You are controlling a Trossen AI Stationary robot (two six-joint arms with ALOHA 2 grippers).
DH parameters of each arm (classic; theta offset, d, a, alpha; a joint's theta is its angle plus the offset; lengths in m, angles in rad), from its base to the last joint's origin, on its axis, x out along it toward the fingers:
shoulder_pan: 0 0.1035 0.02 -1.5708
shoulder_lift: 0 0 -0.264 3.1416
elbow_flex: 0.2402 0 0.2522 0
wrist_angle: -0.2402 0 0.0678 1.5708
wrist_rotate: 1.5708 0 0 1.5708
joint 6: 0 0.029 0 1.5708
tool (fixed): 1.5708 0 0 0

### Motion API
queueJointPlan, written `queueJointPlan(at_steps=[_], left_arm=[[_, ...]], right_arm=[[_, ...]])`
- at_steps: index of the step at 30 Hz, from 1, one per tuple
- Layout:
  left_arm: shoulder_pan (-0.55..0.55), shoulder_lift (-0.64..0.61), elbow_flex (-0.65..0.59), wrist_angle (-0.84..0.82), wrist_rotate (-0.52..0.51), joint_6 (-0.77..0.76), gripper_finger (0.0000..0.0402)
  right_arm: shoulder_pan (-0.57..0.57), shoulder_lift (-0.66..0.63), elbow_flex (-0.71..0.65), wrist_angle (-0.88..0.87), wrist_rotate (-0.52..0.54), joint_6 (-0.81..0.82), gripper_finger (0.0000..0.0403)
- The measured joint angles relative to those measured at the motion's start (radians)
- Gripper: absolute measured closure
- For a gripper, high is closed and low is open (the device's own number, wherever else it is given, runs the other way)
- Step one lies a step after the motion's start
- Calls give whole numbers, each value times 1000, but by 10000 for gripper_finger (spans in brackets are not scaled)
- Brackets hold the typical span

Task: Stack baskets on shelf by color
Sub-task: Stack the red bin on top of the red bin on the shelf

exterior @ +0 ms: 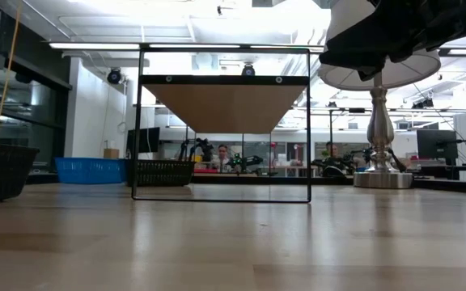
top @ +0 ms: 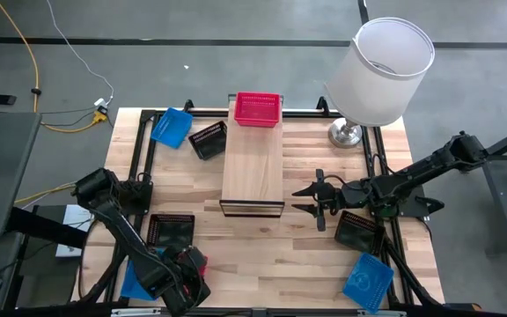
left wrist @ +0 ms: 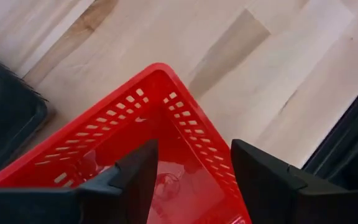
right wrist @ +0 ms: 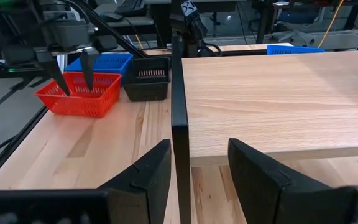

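The shelf point(top: 253, 167) stands mid-table with a red basket point(top: 258, 110) on its far end. My left gripper point(top: 190, 264) is at the near left, open and pointing down over another red basket point(left wrist: 104, 143) that sits on the table. One finger is inside it and one outside its side wall. A black basket point(top: 170, 231) and a blue basket point(top: 135, 280) lie next to it. My right gripper point(top: 306, 200) is open and level by the shelf's near right corner, touching nothing; its fingers stop short of the black frame post point(right wrist: 179, 124). My left gripper point(left wrist: 194, 149) comes from above, its fingers on either side of the red basket's side wall point(left wrist: 222, 180) near a corner. I cannot tell whether a finger touches the wall. The basket rests flat on the table.
A blue basket point(top: 172, 128) and a black basket point(top: 208, 139) sit at the far left. A black basket point(top: 359, 231) lies under my right arm and a blue basket point(top: 368, 280) at the near right. A white-shaded lamp point(top: 381, 70) stands at the far right. People sit in the room beyond the table.
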Motion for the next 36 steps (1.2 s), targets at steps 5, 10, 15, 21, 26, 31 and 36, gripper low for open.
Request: queueJointPlan(at_steps=[5,10,15,21,26,31,36], left_arm=[[0,5,0,31,-15,-7,206],[0,5,0,39,-26,-6,206],[2,11,0,28,-21,-7,206],[15,11,-3,33,-41,-3,206],[23,11,-32,65,-16,8,206],[22,11,-61,142,5,4,206],[22,11,-83,180,34,-4,206]], right_arm=[[0,1,0,-2,23,0,254],[0,1,0,-13,57,0,254],[0,1,0,-30,57,18,254],[0,1,0,-31,57,18,254],[0,1,0,-31,57,18,254],[0,1,0,-32,57,18,254],[0,1,0,-33,54,18,254]])
